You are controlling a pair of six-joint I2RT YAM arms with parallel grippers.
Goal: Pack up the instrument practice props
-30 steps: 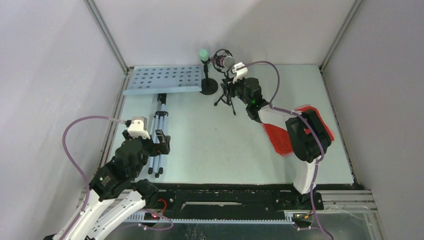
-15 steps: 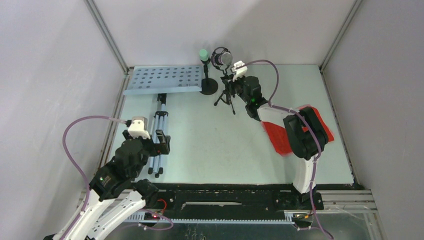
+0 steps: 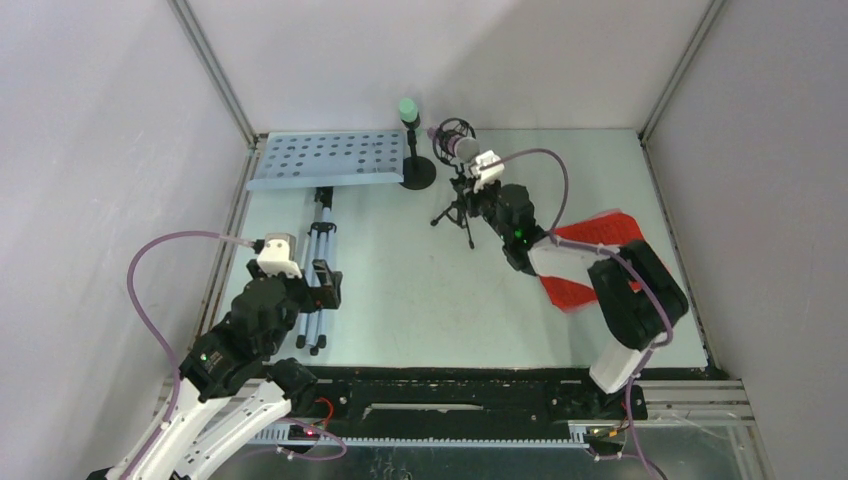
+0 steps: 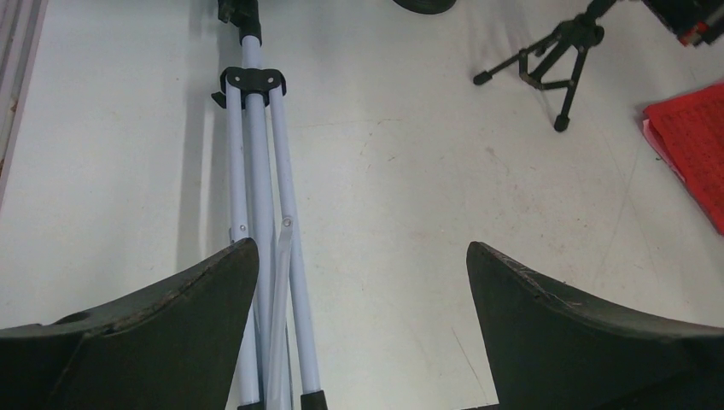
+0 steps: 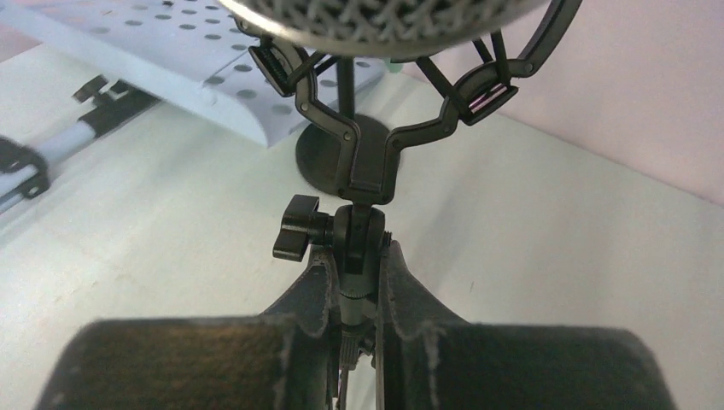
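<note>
The pale blue perforated music desk (image 3: 325, 158) lies at the back left, and the blue-grey tripod (image 3: 318, 270) lies folded in front of it. My left gripper (image 3: 325, 285) hovers open over the tripod's feet; the tripod's legs (image 4: 256, 171) run past its left finger. A mint microphone (image 3: 408, 108) stands on a round-based black mount (image 3: 418, 175). Beside it a mesh-headed microphone (image 3: 455, 143) sits in a black shock mount on a small tripod mount (image 3: 455, 208). My right gripper (image 3: 472, 192) is shut on that mount's stem (image 5: 357, 256). Red score sheets (image 3: 590, 262) lie under the right arm.
Grey walls and metal rails enclose the table on the left, back and right. The right arm's elbow (image 3: 640, 295) hangs over the red sheets. The music desk's edge (image 5: 171, 51) and the round base (image 5: 329, 158) lie just behind the held mount.
My right gripper has closed on the small tripod mount's stem, and it has shifted with the microphone toward the right and nearer. The right elbow swung right. The left arm is unchanged.
</note>
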